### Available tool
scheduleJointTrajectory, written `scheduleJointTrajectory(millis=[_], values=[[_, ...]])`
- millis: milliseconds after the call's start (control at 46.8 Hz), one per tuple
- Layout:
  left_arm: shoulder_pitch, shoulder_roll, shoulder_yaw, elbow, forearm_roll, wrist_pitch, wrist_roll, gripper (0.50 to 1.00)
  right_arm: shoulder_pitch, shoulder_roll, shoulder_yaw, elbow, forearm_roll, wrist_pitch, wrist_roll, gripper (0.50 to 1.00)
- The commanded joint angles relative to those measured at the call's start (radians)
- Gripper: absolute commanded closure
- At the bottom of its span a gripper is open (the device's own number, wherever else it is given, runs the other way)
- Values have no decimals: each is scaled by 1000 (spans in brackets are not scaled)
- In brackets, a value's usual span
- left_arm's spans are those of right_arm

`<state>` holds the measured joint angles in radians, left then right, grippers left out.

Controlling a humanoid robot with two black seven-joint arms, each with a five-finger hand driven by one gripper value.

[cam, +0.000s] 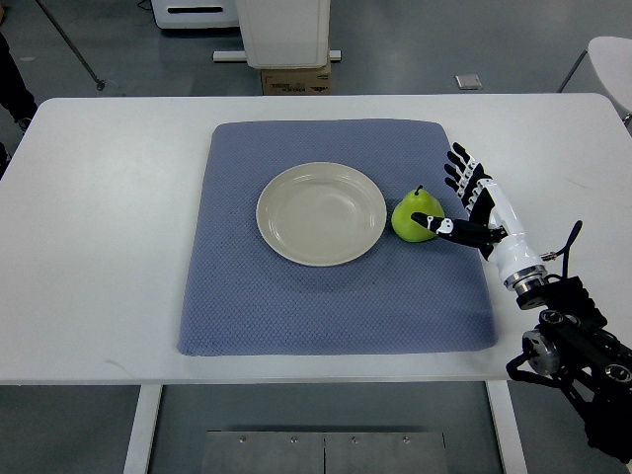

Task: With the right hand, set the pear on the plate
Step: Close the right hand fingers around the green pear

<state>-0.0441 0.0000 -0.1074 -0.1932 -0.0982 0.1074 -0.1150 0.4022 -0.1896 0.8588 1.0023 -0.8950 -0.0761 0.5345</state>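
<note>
a white table fills most of the top view, and a blue-grey textured mat lies flat on its middle. a round cream plate sits on the mat, slightly above the mat's centre, with nothing on it. just beside the plate's right rim, on the mat, lies a green pear with its short dark stem pointing away from the robot; whether pear and rim touch cannot be told. the right hand enters from the lower right corner of the picture, its dark jointed arm leading up to a white wrist and palm. the hand lies at the pear's right side. its thumb reaches left and its tip is over the pear's middle. the four fingers are spread apart and extended away from the robot, clear of the fruit, so the hand is not closed on anything. the pear rests on the mat, not lifted. beyond the table's far edge, a grey floor, a white machine base and a cardboard box are visible.
</note>
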Motion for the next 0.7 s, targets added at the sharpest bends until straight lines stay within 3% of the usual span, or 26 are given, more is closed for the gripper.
scheduleJointTrajectory(millis=[0, 683], values=[[1, 0, 0, 0, 0, 0, 0, 500, 14, 1, -20, -10, -5, -11, 5, 502], [0, 0, 0, 0, 0, 0, 0, 500, 79, 25, -136, -143, -5, -53, 76, 509]])
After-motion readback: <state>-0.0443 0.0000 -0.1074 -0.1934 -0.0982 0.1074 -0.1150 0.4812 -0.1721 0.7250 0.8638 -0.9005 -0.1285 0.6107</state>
